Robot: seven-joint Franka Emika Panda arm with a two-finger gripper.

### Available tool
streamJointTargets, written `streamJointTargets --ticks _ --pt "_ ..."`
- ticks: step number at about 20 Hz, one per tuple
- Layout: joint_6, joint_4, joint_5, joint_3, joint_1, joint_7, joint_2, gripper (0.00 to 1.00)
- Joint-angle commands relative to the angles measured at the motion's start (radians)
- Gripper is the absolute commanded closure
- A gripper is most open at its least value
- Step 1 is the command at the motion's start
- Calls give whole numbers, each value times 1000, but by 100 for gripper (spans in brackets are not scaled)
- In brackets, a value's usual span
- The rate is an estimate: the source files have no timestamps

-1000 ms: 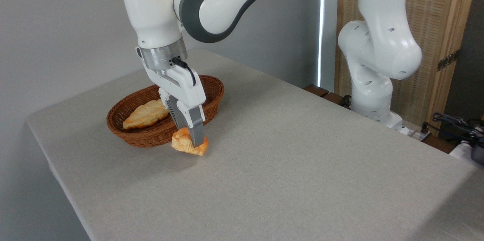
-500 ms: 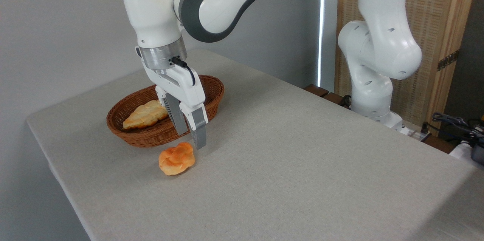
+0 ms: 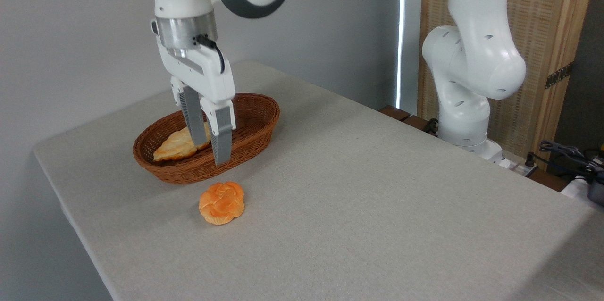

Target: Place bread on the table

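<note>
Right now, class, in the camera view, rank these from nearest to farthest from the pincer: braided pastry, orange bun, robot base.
Pincer open.
1. Braided pastry: in the basket, just behind the fingers.
2. Orange bun: on the table, below.
3. Robot base: far right.

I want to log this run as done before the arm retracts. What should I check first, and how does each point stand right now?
1. Bread out of the basket and resting on the table: ok.
2. Pincer open and holding nothing: ok.
3. Pincer raised clear of the bread, no contact: ok.
4. Bread sitting flat, knotted top up, away from the table's edge: ok.
5. Paler braided pastry lying inside the basket: ok.
6. Pincer fingers clear of the basket rim and pastry: cannot tell, since they overlap both in this single view.
</note>
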Motion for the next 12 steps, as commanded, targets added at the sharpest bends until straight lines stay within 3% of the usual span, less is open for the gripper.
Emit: streamJointTargets --ticks 1,12 --pt "-3 38 20 -13 -10 -46 1 0" --pt "-21 37 11 33 5 -49 -8 0"
